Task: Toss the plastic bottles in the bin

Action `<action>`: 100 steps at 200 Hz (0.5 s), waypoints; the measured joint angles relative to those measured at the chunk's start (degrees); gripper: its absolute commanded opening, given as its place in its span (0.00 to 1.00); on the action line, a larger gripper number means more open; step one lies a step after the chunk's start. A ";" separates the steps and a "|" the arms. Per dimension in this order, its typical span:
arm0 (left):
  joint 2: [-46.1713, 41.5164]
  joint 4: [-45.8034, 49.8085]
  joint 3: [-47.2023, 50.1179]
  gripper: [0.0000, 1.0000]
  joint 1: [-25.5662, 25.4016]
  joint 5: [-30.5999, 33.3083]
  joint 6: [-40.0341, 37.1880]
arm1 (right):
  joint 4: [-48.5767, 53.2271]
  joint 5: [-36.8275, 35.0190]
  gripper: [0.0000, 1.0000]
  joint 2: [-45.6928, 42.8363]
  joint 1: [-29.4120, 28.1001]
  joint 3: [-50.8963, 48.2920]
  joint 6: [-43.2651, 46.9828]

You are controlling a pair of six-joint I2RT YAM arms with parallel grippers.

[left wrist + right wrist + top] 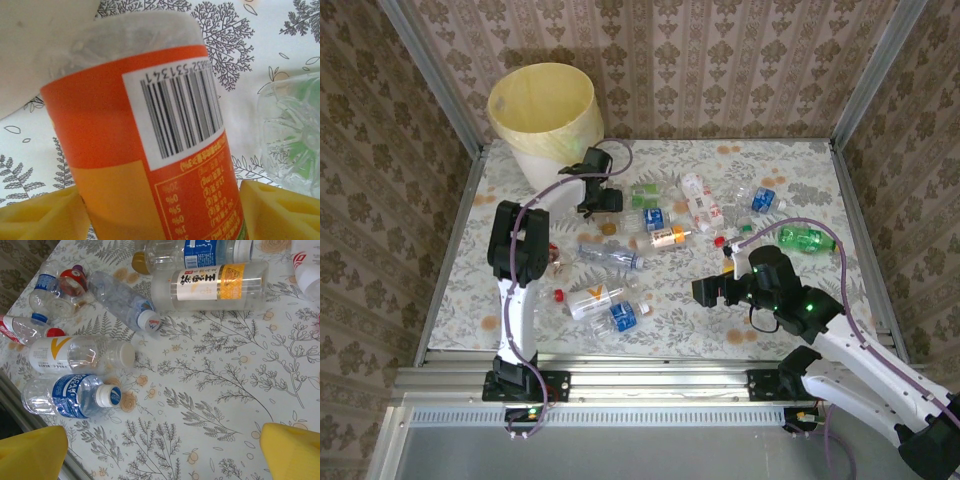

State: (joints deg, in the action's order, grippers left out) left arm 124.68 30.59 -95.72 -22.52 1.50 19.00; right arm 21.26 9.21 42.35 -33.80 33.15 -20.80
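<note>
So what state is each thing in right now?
Tall pale-yellow lined bin: upright, open-topped.
Left gripper: shut on the orange-labelled plastic bottle.
Right gripper: open, empty.
Green plastic bottle: lying on its side, loose.
Blue-labelled clear plastic bottle: lying down, white cap on.

Bin (542, 110) at far-left corner of table (810, 300). Bottles (610, 255) lie scattered mid-table, right of and before it; one bottle (150, 150) sits between left gripper (160, 207) fingers.

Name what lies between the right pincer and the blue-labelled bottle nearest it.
Bare tablecloth lies between the right pincer and that blue-labelled bottle; the right wrist view shows it.
</note>
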 measured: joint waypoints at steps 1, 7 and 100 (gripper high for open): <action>0.00 -0.04 0.02 0.70 0.00 -0.02 0.02 | 0.00 0.00 1.00 0.00 0.00 0.00 0.02; 0.00 -0.20 0.33 0.67 0.00 -0.20 0.31 | 0.00 0.00 1.00 -0.07 0.00 0.00 0.02; -5.51 -0.52 5.60 0.46 -0.02 -0.61 -0.17 | -0.02 -0.02 1.00 -0.35 0.00 0.00 0.02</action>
State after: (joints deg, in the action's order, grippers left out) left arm 119.17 30.06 -90.13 -22.55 0.89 18.83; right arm 21.23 9.19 42.00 -33.80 33.15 -20.78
